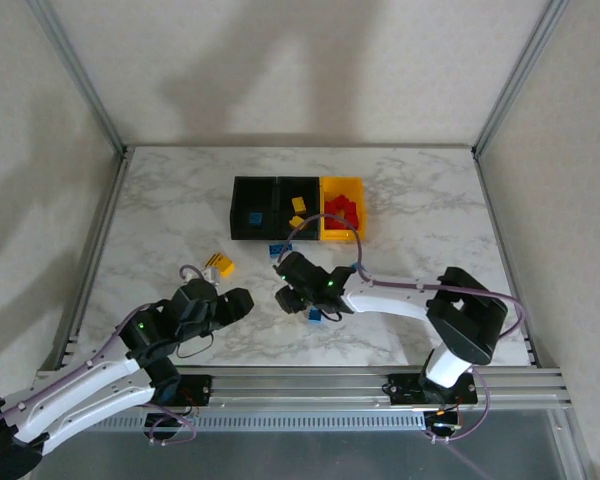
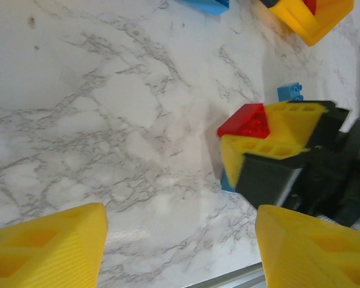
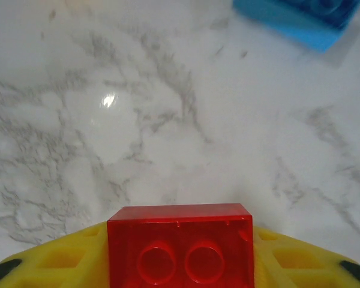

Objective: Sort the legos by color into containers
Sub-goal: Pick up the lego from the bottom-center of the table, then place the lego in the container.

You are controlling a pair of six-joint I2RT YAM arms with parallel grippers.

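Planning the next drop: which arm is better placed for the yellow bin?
Right. The right gripper holds a red studded plastic brick and sits nearer the yellow plastic bin; the left gripper is empty.

The table is bare marble at right and far left. The bins block the back centre (joined wall to wall). A blue brick lies just before them, a second blue brick nearer, a yellow brick leftward.

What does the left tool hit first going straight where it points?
Probably the bare marble table, ahead of the open left tool. The right tool holding a red lego sits off to the right; depth unclear.
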